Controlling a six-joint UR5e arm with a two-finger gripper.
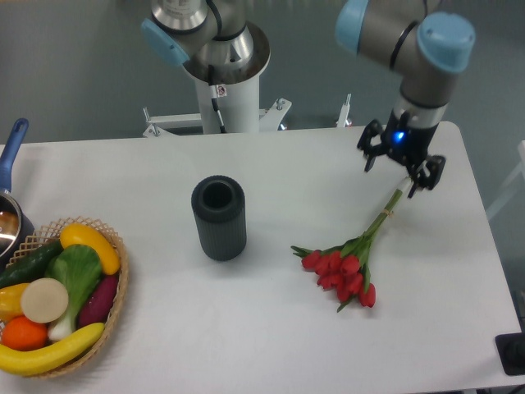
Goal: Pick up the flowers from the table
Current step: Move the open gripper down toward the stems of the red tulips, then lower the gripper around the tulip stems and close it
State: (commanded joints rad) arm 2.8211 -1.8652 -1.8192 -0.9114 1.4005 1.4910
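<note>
The flowers [348,268] lie on the white table [271,345] at the right: red tulip buds with green leaves toward the front, and thin green stems running up and to the right. My gripper [397,174] hangs open over the far end of the stems, its two dark fingers spread to either side of the stem tip. Nothing is held between the fingers. The height of the fingers above the table cannot be told from this view.
A dark ribbed cylindrical vase [219,217] stands upright left of the flowers. A wicker basket [116,308] of vegetables sits at the front left corner, with a blue-handled pot [10,201] behind it. The arm's base [225,82] stands behind the table.
</note>
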